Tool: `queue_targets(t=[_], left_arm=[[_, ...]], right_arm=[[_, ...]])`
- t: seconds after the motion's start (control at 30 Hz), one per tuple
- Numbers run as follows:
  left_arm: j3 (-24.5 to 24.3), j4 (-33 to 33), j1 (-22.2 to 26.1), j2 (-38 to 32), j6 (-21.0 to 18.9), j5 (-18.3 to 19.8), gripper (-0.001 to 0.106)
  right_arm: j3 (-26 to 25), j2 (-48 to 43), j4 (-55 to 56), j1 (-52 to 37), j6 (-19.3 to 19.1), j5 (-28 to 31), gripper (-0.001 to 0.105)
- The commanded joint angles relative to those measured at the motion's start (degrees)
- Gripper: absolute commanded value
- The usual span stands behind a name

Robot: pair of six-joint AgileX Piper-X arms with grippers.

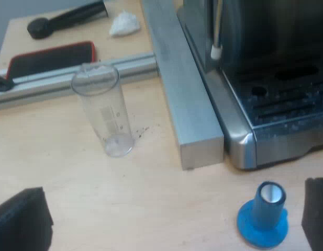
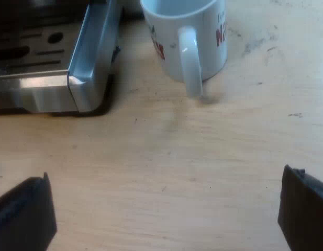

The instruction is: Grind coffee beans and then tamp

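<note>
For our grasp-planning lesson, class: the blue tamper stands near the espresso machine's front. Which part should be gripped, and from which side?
Grip the blue tamper by its upright stem, coming down from above. It stands on its wide flat base with the narrower stem pointing up, so the open left tool could probably close on the stem; the base looks too broad and low to pinch.

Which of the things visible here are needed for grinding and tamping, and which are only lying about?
For the job:
espresso machine
blue tamper

Probably just lying about:
measuring glass, looks empty
mug
white crumpled tissue
flat black thing with red edge
metal bar beside the machine
</note>
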Motion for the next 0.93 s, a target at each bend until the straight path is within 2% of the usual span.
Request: queue_targets(t=[0.03,0.93], left_arm=[[-0.30,-0.84,0.11,-7.97,-0.63,1.44,0.105],[-0.30,-0.85,0.11,-7.97,0.18,3.47,0.105]], right_arm=[[0.52,-2.60,-1.02,0.10,-0.01,-0.38,0.088],[0.52,-2.60,-1.01,0.10,-0.01,0.00,0.088]])
